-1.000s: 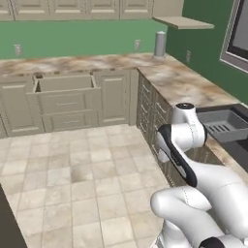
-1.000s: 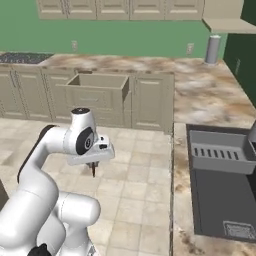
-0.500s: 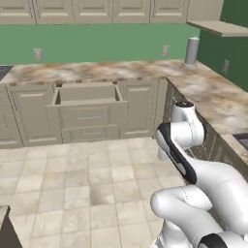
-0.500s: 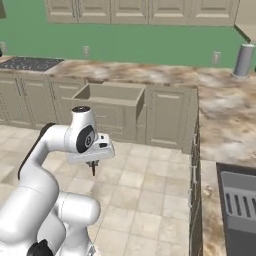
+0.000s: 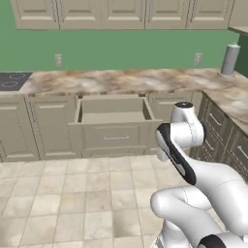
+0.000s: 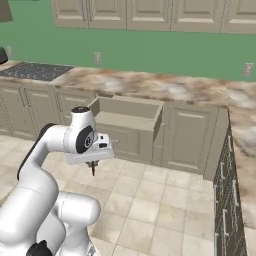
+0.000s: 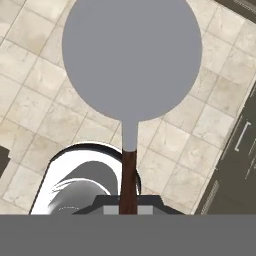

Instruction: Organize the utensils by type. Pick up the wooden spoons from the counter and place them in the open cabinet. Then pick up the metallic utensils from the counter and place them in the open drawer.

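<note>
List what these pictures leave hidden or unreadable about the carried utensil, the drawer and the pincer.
- Metallic utensil: in the hand view its dark handle's lower end runs off the bottom edge, so the grip point is hidden.
- Pincer: too small in the right base view to read its jaws.
- Drawer: in the left base view its front wall hides the near floor.
- Counter: too far away to spot remaining utensils.

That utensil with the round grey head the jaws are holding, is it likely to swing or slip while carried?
The utensil looks rigid. Its broad head sits far beyond the thin handle, so it probably pivots if jolted. The slim handle may slip.
</note>
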Available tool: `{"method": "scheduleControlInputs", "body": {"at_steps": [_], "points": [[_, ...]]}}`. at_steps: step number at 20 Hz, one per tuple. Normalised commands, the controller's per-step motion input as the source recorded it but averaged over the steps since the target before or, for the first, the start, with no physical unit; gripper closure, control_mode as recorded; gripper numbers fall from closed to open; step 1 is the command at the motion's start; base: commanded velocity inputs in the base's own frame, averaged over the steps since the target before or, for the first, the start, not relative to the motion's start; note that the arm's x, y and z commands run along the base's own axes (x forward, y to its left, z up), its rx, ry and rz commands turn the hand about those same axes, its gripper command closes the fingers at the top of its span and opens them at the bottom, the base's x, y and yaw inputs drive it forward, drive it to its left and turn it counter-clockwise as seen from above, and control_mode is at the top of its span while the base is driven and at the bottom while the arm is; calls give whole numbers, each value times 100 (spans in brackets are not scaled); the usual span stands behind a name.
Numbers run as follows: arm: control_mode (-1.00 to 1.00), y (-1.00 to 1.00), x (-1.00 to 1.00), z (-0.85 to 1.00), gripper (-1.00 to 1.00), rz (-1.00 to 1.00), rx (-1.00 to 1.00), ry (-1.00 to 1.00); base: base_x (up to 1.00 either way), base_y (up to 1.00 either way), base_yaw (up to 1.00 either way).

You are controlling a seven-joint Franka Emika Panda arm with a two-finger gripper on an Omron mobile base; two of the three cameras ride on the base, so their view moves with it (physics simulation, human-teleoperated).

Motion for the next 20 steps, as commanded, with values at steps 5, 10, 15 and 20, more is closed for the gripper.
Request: {"method": "scheduleControlInputs", "body": {"at_steps": [5,10,15,20], "points": [[100,0,0,0,100,0,0,0,100,46,16],[100,0,0,0,100,0,0,0,97,51,15],[100,0,0,0,100,0,0,0,81,61,9],[100,0,0,0,100,0,0,0,55,74,-11]]}}
